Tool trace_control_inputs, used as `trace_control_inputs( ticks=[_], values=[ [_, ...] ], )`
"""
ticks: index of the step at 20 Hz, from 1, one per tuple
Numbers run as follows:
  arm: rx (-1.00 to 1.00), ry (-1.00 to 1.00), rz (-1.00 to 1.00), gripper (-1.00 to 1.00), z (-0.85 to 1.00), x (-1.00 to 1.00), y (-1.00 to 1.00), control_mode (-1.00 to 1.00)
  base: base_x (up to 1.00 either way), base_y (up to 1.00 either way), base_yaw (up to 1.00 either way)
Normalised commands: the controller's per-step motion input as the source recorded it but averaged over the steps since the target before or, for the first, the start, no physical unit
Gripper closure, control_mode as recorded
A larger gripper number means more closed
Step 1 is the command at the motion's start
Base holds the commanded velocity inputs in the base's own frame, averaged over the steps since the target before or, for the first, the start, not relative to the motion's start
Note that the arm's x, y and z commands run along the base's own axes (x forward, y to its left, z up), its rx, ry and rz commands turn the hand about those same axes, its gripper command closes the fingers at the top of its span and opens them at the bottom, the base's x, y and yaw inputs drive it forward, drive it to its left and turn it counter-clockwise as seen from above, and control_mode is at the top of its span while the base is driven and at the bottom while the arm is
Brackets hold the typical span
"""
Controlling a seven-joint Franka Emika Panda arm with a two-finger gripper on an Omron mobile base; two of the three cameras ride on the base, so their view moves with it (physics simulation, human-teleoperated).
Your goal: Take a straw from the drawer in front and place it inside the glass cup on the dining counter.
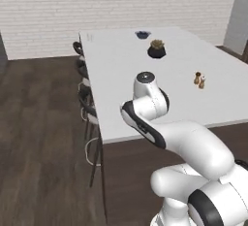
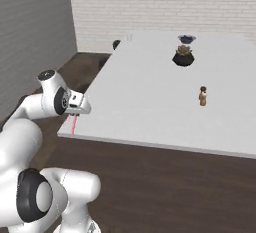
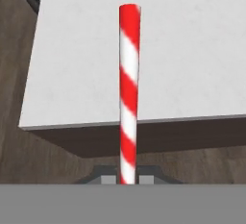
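Straw (image 3: 129, 93) held between my jaws, red and white stripes running straight out from the fingertips, its far end over the near corner of the white bench (image 2: 145, 102). From the right base camera I see the gripper (image 2: 75, 113) just off that corner, the straw hanging below it beside the bench edge. On the slab stand a dark potted plant (image 1: 156, 49), a dark blue bowl (image 1: 142, 34) behind it, and a pair of small brown shakers (image 1: 199, 80), all well apart from my hand. Black-backed stools (image 1: 87, 94) line the bench's left side. I can faintly make out the glass cup.
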Motion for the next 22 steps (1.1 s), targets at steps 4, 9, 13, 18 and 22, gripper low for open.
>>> trace_control_inputs(
  ticks=[4,9,13,18,22],
  values=[
    [0.00,0.00,0.00,1.00,0.00,0.00,0.00,1.00,0.11,1.00,-0.18],
    [0.00,0.00,0.00,1.00,0.00,0.00,0.00,1.00,0.23,1.00,-0.29],
    [0.00,0.00,0.00,1.00,0.00,0.00,0.00,1.00,0.38,1.00,-0.36],
    [0.00,0.00,0.00,1.00,0.00,0.00,0.00,1.00,0.56,1.00,-0.40],
    [0.00,0.00,0.00,1.00,0.00,0.00,0.00,1.00,0.77,1.00,-0.40]
  ],
)
